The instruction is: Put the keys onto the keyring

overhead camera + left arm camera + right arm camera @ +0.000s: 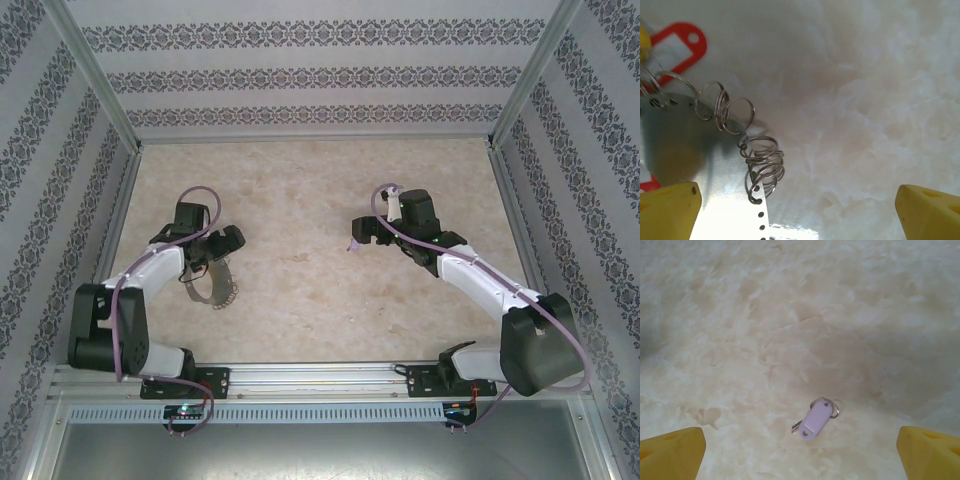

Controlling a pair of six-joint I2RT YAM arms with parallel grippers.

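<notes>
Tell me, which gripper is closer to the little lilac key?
Right. The right gripper hovers just over the key; the left gripper is far across the table, at the keyring.

I see a marbled beige tabletop (pixel 320 290) boxed on three sides by walls (pixel 300 80) papered in grey floral bands. Aluminium posts (pixel 94 76) frame the corners; light falls evenly.

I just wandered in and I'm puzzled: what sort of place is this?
Probably a robot test booth in a lab: a left arm and a right arm bolted to a rail, a marble-look table, and patterned walls in a metal frame.
</notes>
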